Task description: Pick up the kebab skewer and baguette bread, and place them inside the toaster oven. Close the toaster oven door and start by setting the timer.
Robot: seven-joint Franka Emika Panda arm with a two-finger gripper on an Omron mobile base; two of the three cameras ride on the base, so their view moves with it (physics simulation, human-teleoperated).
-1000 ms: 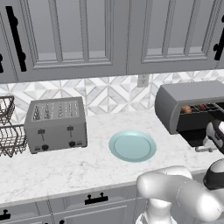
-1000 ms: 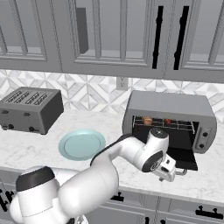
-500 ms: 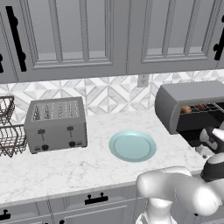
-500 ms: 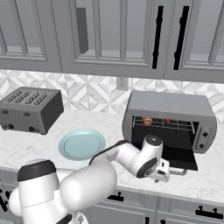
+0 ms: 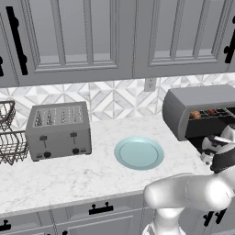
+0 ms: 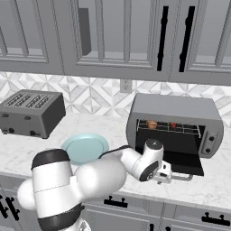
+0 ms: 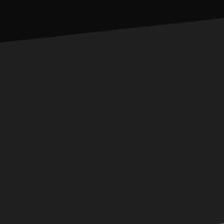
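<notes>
End effector (image 6: 166,173) sits at the front edge of the lowered toaster oven door (image 6: 185,163).

You have the toaster oven (image 6: 176,124) at the right end of the counter (image 6: 216,189), against the back wall, its door (image 6: 182,163) dropped open toward the front edge. On its rack, the bread (image 6: 152,124) lies left of the skewer (image 6: 173,125). The plate (image 6: 85,148) sits mid-counter, left of the oven. The slot toaster (image 6: 29,113) stands further left, with a wire basket (image 5: 9,137) at the left end. The claw (image 6: 163,173) is at the door's front edge.
</notes>
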